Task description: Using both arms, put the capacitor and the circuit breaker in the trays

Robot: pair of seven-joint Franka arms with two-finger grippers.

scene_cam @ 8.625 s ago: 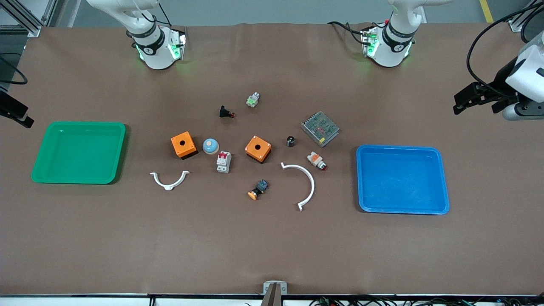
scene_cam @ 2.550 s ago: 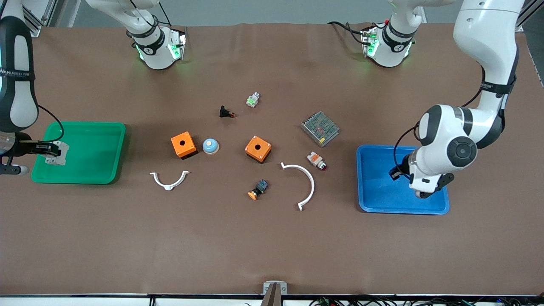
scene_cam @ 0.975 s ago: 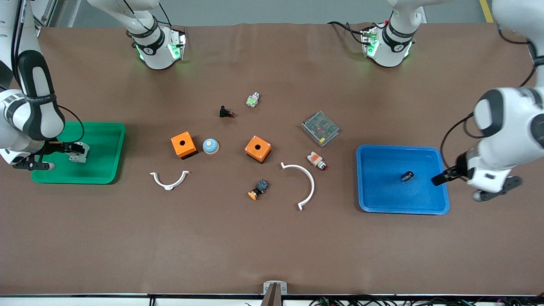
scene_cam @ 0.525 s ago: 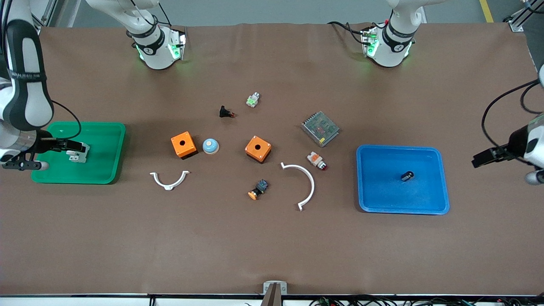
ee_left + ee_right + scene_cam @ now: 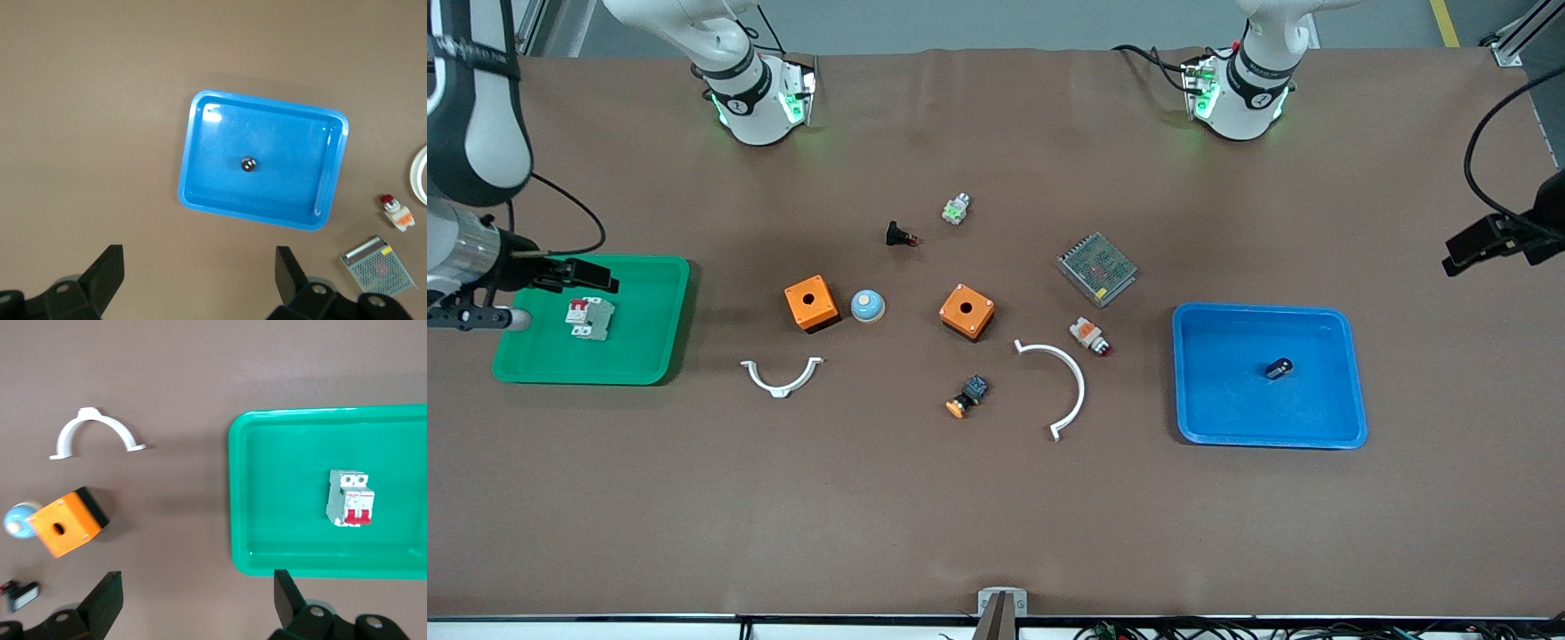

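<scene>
From the front, the circuit breaker (image 5: 589,318) lies in my green tray (image 5: 654,356), long axis running toward the camera; the capacitor (image 5: 1279,367) lies tilted in the blue tray (image 5: 1352,382) on the brown bench (image 5: 925,516). Wrist views: my left gripper (image 5: 200,283) and right gripper (image 5: 198,600) both spread wide, empty, above their trays.

Two orange boxes (image 5: 811,303) (image 5: 967,311), two white curved clamps (image 5: 781,376) (image 5: 1060,385), two trays (image 5: 654,347) (image 5: 1316,440), four push-buttons (image 5: 902,236) (image 5: 956,209) (image 5: 1090,336) (image 5: 967,396).

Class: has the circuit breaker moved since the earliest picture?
Yes. The circuit breaker went from beside the orange boxes into the green tray.
</scene>
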